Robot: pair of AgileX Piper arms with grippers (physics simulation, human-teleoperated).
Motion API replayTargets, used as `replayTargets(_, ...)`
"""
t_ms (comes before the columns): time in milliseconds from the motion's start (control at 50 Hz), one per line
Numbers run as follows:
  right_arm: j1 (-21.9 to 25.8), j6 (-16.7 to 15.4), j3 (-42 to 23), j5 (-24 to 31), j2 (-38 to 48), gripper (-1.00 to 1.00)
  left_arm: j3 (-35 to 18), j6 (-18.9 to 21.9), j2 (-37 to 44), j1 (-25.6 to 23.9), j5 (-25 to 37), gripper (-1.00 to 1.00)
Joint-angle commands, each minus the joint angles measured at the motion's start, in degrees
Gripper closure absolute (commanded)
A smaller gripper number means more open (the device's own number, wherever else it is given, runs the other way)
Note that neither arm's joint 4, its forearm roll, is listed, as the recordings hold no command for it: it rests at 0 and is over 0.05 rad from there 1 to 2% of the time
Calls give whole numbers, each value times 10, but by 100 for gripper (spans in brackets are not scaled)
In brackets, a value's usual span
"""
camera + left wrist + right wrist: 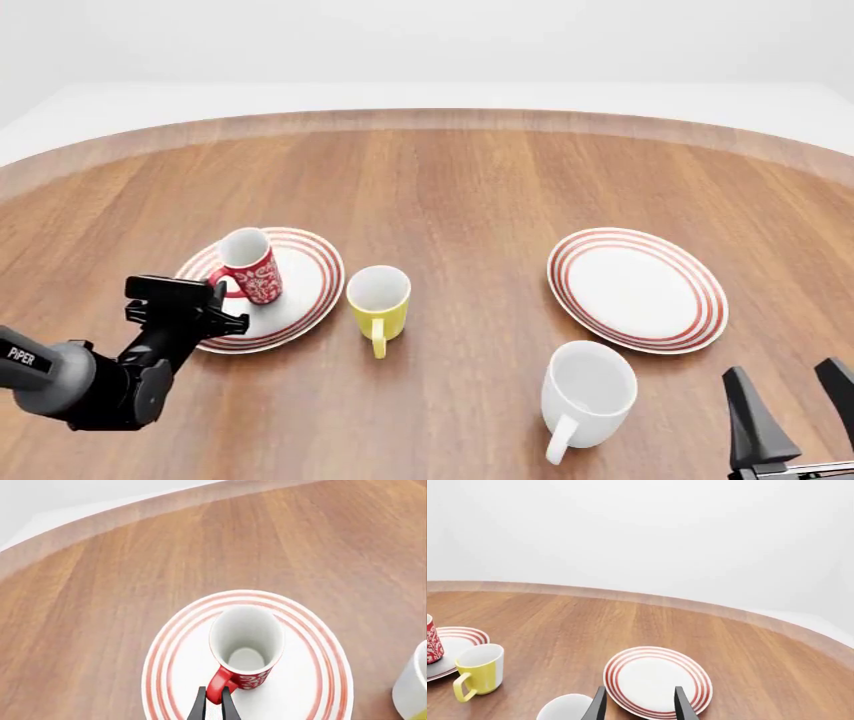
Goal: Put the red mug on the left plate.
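The red mug [247, 640] with its white swirl pattern stands upright on the left plate [313, 680], a white plate with thin red rings. In the front view the red mug [250, 265] sits at about the middle of the left plate [307, 290]. My left gripper [215, 707] is narrowly closed on the mug's red loop handle, reaching in from the near side [220, 300]. At the front right edge of the table, my right gripper [787, 420] stands open and holds nothing, well away from the mug. The right wrist view catches a sliver of the red mug [430, 640].
A yellow mug [379, 295] stands just right of the left plate, handle toward me. A bigger white mug [587, 395] sits near the right gripper. The second ringed plate [638, 290] lies right of centre. The table's curved edge runs along the back.
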Motion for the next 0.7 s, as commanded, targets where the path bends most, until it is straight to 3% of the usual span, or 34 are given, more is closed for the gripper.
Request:
replayTargets(20, 0, 0, 0, 0, 0, -100, -1, 3, 2, -1, -2, 100)
replayTargets(140, 0, 0, 0, 0, 0, -100, -1, 0, 4, -2, 0, 100)
replayTargets(160, 0, 0, 0, 0, 0, -100, -2, -1, 4, -1, 1, -100)
replayTargets(700, -3, -1, 2, -5, 0, -100, -3, -8, -1, -6, 9, -100)
